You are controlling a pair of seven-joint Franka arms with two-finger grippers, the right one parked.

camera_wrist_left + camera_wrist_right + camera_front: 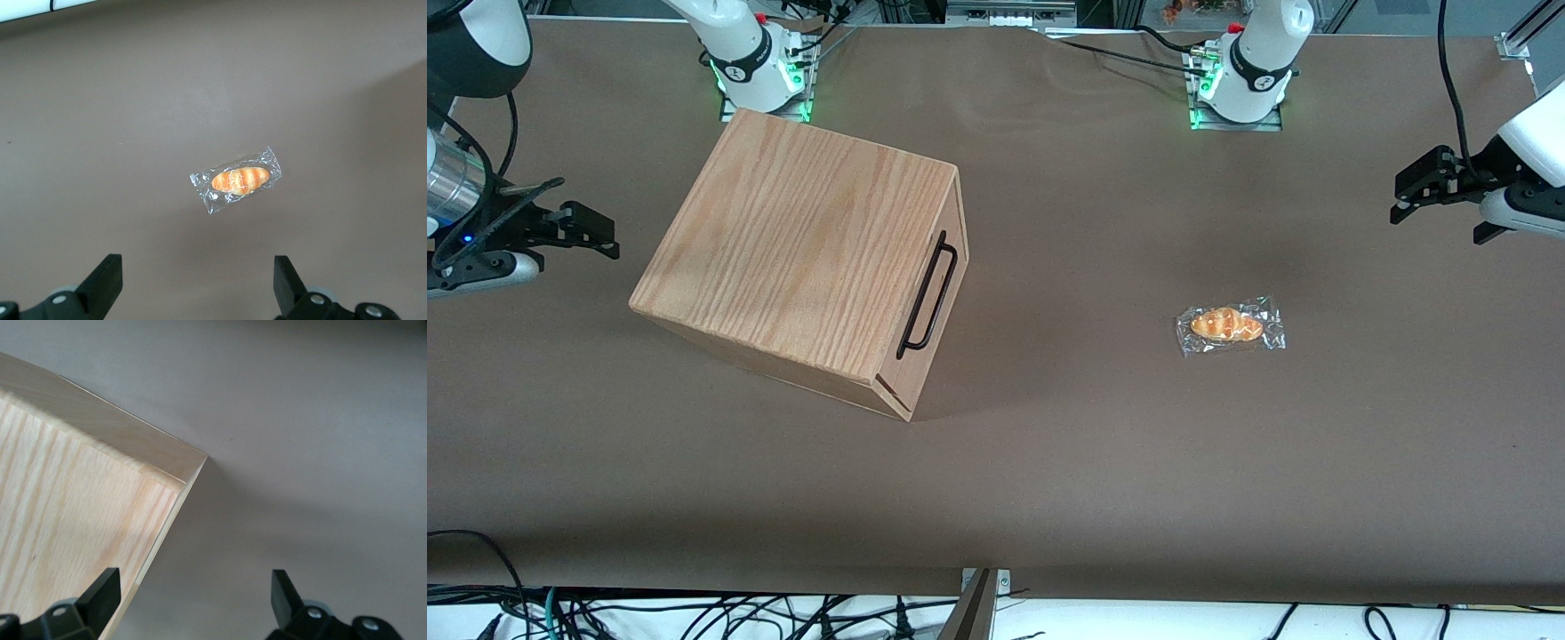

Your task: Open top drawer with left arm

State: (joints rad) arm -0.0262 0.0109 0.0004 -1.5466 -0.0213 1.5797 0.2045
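Oak-grain cabinet [800, 267] is sitting toward the parked arm's end of the table [1049, 462], top drawer [934, 311] still fully shut, black bar handle [927, 295] untouched. Task is not started: reach, grasp and pull are all left. Wrapped bread roll [1230, 325] is lying on the table between cabinet and working arm. Left arm [1525, 169] is hanging at its own end, gripper [1427, 197] spread wide and holding nothing, well apart from the handle, with the roll showing below it in the wrist view.
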